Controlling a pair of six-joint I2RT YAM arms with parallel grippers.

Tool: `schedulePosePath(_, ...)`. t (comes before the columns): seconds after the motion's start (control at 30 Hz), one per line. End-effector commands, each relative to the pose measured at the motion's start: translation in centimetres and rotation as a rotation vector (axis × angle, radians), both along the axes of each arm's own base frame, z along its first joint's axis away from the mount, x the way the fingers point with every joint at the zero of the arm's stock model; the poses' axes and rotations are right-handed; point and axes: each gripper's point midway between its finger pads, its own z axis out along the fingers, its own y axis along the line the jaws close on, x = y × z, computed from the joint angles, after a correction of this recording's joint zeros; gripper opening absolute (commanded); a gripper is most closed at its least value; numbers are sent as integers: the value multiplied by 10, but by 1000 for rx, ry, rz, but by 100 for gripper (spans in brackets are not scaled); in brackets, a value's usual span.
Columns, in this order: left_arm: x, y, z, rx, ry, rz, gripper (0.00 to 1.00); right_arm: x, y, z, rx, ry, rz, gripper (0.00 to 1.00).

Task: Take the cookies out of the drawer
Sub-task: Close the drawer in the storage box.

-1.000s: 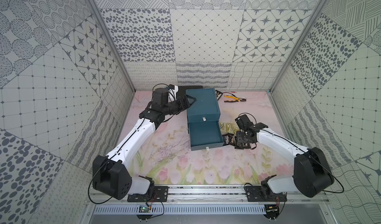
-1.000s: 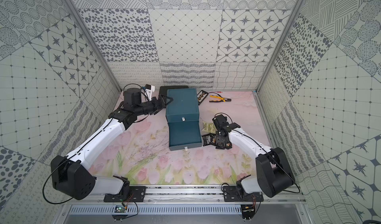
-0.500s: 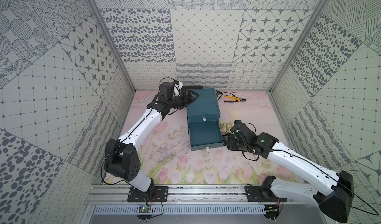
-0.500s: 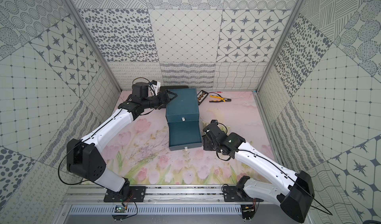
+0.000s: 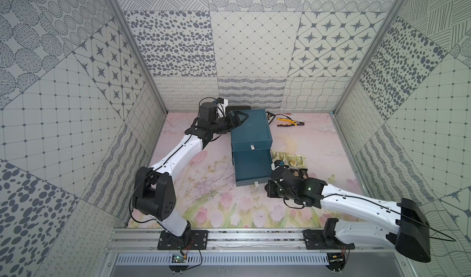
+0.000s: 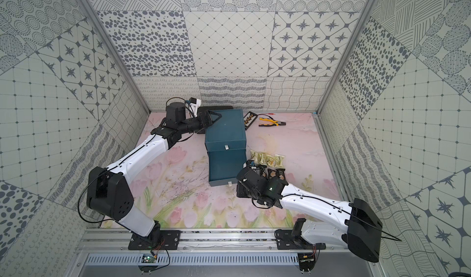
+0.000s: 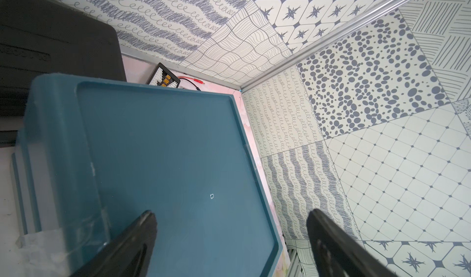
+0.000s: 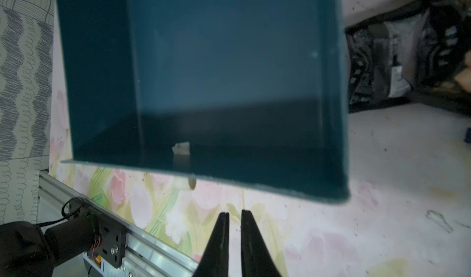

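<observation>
The teal cabinet [image 5: 251,128] has its drawer [image 5: 251,166] pulled out toward the front. In the right wrist view the drawer [image 8: 229,59] holds no packets. The cookies lie on the mat right of the drawer: gold packets [image 5: 288,159] [image 6: 267,158] and black packets [image 5: 299,172] [image 6: 276,172] [image 8: 382,64]. My right gripper [image 8: 234,212] [image 5: 268,190] hovers off the drawer's front right corner, its fingers almost touching and holding nothing. My left gripper [image 7: 230,213] [image 5: 242,117] stands open over the cabinet top's back left corner.
Yellow-handled pliers [image 5: 289,122] and a slim black tray [image 6: 249,119] lie at the back right. A black box [image 7: 51,33] sits behind the cabinet against the back wall. The metal rail [image 8: 142,240] runs along the mat's front edge.
My right arm swung away from the packets to the drawer's front right corner, and its jaws narrowed to a slit. The left arm's elbow moved forward while its gripper stayed at the cabinet.
</observation>
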Motion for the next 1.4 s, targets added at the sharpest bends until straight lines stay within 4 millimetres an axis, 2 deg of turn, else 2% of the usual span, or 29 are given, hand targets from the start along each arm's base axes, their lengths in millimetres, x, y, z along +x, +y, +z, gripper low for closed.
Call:
schedulePosePath(0.0, -10, 3, -50, 75, 156, 12, 97, 39, 29, 34, 92, -153, -50, 15)
schedulePosePath(0.13, -13, -1, -51, 77, 163, -10, 97, 65, 46, 43, 103, -184, -42, 15)
schedulePosePath(0.23, -18, -2, -53, 79, 165, -13, 97, 81, 57, 60, 131, -242, -37, 17)
schedulePosePath(0.37, -21, -3, -56, 76, 173, -13, 97, 103, 57, 74, 128, -286, -52, 19)
schedulePosePath(0.5, -27, -4, -58, 69, 184, -11, 97, 125, 51, 74, 147, -313, -74, 16)
schedulePosePath(0.57, -30, -2, -55, 71, 176, -7, 97, 122, 61, 94, 222, -373, -21, 17)
schedulePosePath(0.63, -33, 1, -51, 89, 164, -2, 97, 110, 67, 119, 289, -439, 20, 19)
schedulePosePath(0.73, -35, 7, -49, 119, 147, 11, 98, 87, 55, 132, 271, -471, 3, 19)
schedulePosePath(0.87, -36, 10, -56, 141, 159, 20, 98, 63, 31, 116, 327, -414, -59, 17)
schedulePosePath(0.97, -37, 11, -62, 138, 169, 27, 98, 50, 12, 90, 346, -360, -133, 13)
schedulePosePath(1.1, -40, 12, -68, 146, 188, 22, 98, 44, 8, 55, 346, -288, -155, 12)
schedulePosePath(1.2, -42, 13, -72, 154, 199, 23, 98, 50, 15, 40, 307, -272, -146, 11)
schedulePosePath(1.37, -45, 13, -72, 154, 203, 22, 98, 84, 23, 39, 330, -269, -211, 7)
